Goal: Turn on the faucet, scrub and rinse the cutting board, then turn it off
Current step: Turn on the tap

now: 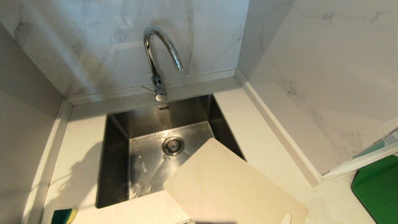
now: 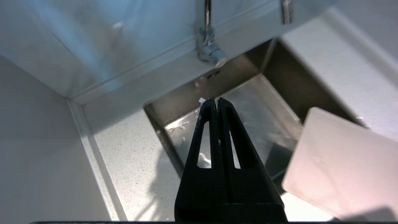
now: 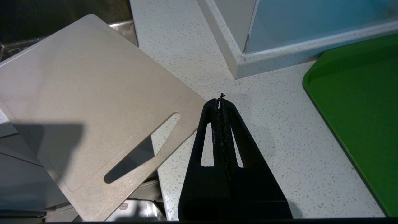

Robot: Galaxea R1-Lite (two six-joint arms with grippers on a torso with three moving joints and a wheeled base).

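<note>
Left hand (image 2: 216, 100) closed, holding nothing, moving high up in front of the sink (image 1: 118, 149), fingertips aimed toward the faucet (image 1: 157, 59), which stands well beyond them at the sink's back rim. Right hand (image 3: 221, 101) closed, empty, over the speckled table (image 3: 273, 130). Cutting board (image 1: 230, 186) lies tilted across the sink's front-right corner, partly overhanging the basin; its slot-handle end sits just beside the right hand. Green board (image 3: 360, 102) on the far right. Sponge (image 1: 63, 215) front-left.
</note>
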